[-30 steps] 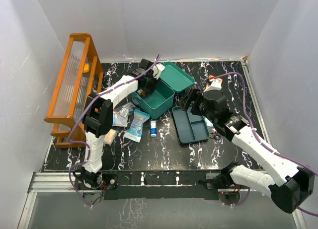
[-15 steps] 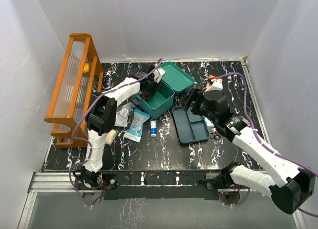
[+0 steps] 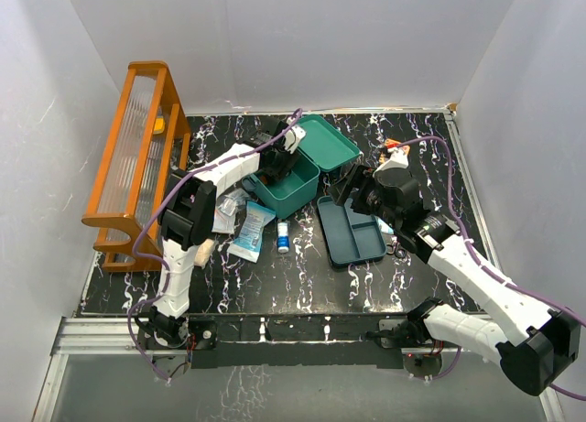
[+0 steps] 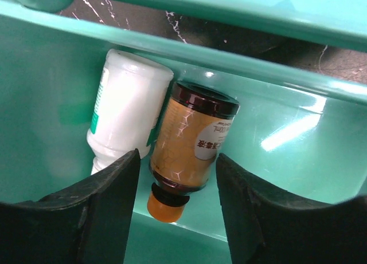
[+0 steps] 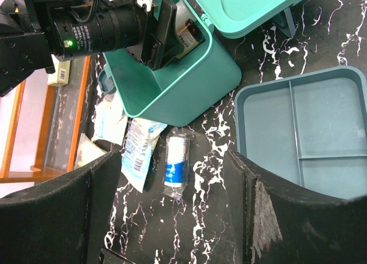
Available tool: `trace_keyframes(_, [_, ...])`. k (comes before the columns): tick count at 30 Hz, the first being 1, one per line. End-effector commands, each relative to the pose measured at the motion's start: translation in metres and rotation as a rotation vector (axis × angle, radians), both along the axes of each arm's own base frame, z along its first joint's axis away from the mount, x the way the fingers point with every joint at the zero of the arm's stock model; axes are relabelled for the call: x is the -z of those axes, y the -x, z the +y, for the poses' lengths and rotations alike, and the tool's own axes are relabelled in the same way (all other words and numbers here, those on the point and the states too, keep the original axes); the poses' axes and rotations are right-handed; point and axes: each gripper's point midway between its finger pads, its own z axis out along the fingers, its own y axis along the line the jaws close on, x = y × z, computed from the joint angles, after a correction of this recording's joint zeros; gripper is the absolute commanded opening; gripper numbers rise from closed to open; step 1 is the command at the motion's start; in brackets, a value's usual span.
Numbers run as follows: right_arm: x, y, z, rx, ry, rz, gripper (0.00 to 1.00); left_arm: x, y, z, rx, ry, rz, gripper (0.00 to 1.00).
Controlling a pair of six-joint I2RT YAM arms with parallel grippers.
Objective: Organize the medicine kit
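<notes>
Two bottles lie side by side just past the tips of the left gripper, which reaches down inside the teal medicine kit. A white bottle lies beyond the finger on the left of the wrist view. An amber bottle with an orange neck lies in line with the gap. This gripper is partly open with nothing clamped. A sliver of space shows between one finger and the amber bottle, while the other finger's edge sits so close to the bottle that contact cannot be told. Both bottles rest against the kit's far wall ahead of the gripper, and teal walls close in on every side, so only upward is free

The right gripper hovers above the tabletop, its jaws spread wide and holding nothing. The kit's near corner stands just ahead of it, with the hinged lid thrown back beyond. The three-compartment tray insert lies flat beside its right-hand finger, apart from the kit. Between the fingers lies a strip of bare marble carrying a blue-and-white tube, with packets just to its left. An orange rack stands well off on the far side of the left gripper, along the tabletop's left edge
</notes>
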Motion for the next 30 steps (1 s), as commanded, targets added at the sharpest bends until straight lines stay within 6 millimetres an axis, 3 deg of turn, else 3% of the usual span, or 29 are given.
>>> trace_keyframes(1, [-0.021,-0.002,0.004,-0.006,-0.067,-0.060,0.70,-0.028,-0.011,0.002,-0.014,0.004,-0.076,0.50])
trace_keyframes(3, [-0.020,-0.002,0.004,-0.006,-0.067,-0.059,0.70,-0.031,-0.014,0.003,-0.020,0.003,-0.093,0.43])
trace_keyframes(6, [-0.021,-0.002,0.004,-0.008,-0.069,-0.059,0.70,-0.037,-0.018,0.007,-0.034,-0.010,-0.119,0.42])
trace_keyframes(16, [-0.020,0.000,0.006,-0.019,-0.073,-0.059,0.70,-0.080,-0.017,0.003,-0.038,0.046,-0.180,0.57])
trace_keyframes(30, [-0.014,-0.004,0.008,-0.007,-0.072,-0.030,0.69,-0.141,0.009,-0.004,-0.033,0.202,-0.201,0.58])
